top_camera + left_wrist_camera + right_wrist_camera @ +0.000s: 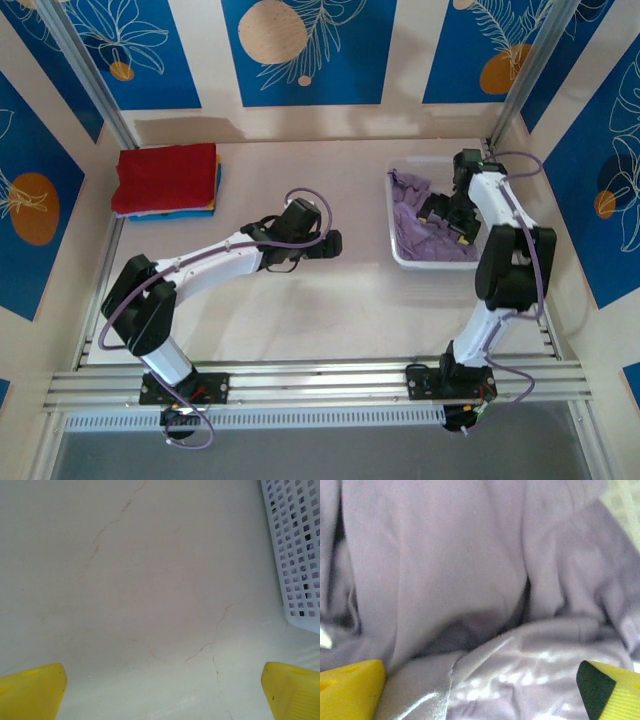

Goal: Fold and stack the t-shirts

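Observation:
A crumpled lavender t-shirt (425, 232) lies in the white basket (398, 250) at the right of the table. My right gripper (447, 220) hangs just over it, jaws wide open, its yellow fingertips (350, 690) close above the folds of the lavender cloth (445, 570) with nothing pinched. A stack of folded t-shirts with a red one on top (166, 176) sits at the back left. My left gripper (335, 243) hovers open over bare table at mid-table, and its yellow fingertips (32, 690) stand far apart in the left wrist view.
The white perforated basket wall (297, 550) stands to the right of my left gripper. Blue and orange edges (190, 212) peek from under the red shirt. Patterned walls close in the table on three sides, and an aluminium rail (320, 382) runs along the near edge.

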Action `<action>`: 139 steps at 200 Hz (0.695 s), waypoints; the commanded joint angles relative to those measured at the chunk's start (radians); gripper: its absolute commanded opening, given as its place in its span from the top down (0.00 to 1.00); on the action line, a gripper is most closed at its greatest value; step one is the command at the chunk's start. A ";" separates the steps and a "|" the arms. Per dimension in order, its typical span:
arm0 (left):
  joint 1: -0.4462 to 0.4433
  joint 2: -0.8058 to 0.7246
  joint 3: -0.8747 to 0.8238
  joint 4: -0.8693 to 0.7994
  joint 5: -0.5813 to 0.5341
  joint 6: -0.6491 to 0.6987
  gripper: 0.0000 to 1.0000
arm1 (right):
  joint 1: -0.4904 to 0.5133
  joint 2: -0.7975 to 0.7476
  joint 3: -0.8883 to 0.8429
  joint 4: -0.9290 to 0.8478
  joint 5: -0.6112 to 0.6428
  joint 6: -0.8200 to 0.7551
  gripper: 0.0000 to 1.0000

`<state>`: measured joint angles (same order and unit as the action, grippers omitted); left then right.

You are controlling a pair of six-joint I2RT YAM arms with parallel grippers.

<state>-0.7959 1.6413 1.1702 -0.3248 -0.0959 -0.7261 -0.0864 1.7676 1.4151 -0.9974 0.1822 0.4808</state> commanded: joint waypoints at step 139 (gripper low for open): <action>0.009 -0.062 -0.064 -0.031 0.033 -0.016 0.01 | -0.030 0.281 -0.018 0.030 -0.044 0.112 0.04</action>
<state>-0.7956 1.5986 1.1275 -0.3313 -0.0753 -0.7296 -0.1238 1.9926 1.4342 -0.9813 0.0555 0.6086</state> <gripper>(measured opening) 0.994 0.956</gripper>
